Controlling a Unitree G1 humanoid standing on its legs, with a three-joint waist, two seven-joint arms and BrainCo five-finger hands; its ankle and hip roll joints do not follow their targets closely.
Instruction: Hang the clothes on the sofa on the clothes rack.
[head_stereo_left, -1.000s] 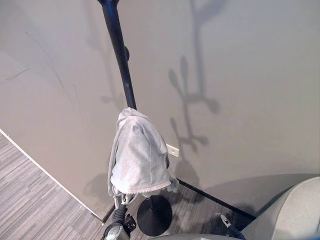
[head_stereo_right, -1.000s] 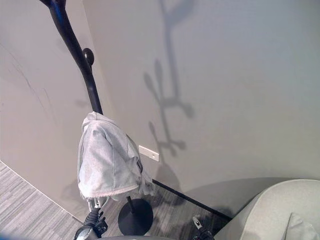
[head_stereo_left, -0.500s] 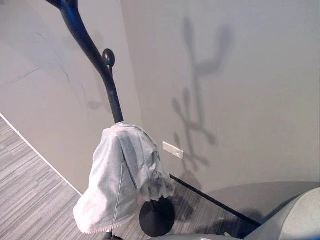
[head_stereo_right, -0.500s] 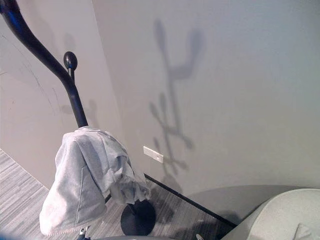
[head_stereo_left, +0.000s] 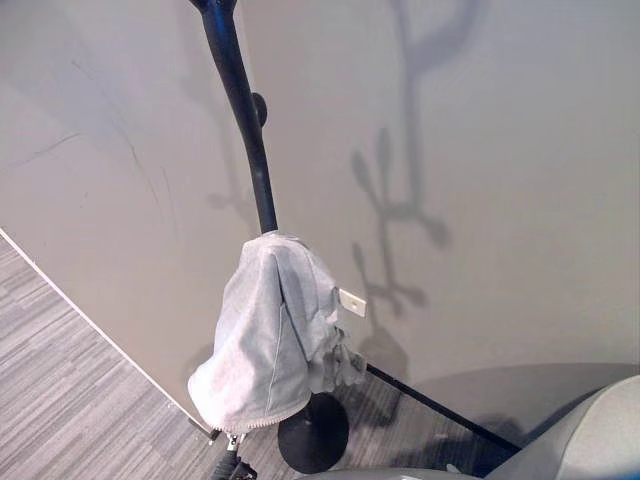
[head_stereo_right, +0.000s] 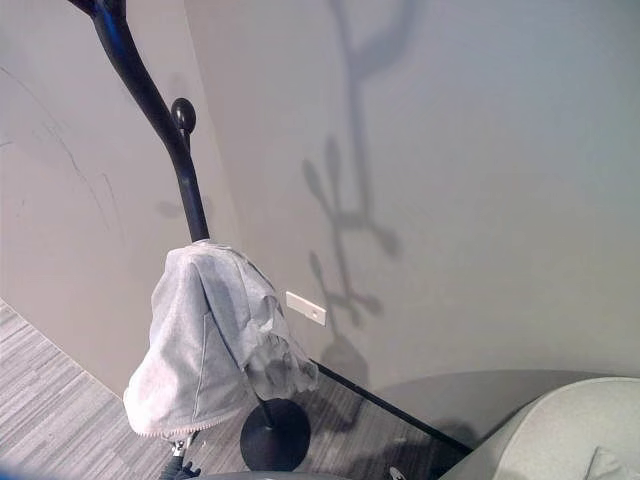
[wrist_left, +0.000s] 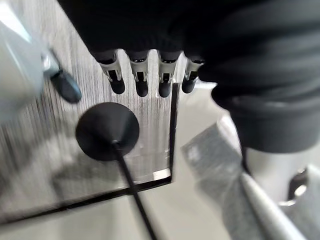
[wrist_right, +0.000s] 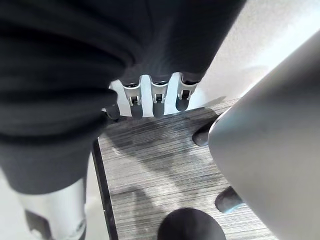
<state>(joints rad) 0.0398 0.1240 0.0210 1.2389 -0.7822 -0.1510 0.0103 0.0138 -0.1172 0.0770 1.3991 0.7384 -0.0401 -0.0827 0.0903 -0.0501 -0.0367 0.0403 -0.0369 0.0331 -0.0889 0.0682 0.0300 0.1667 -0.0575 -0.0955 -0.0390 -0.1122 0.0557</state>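
A light grey garment hangs draped over the black clothes rack, covering the pole partway down — its hem hangs loose just above the rack's round black base, which stands on the grey striped floor in the corner of two grey walls. A bunch of the cloth gathers on the garment's right side. A white wall plate sits on the far wall just right of the garment. The pale sofa curves in at the near right.

The left hand hovers above the floor and the rack's base, fingers straight and relaxed, holding nothing. The right hand hangs over the floor beside the sofa — fingers likewise loose and empty.
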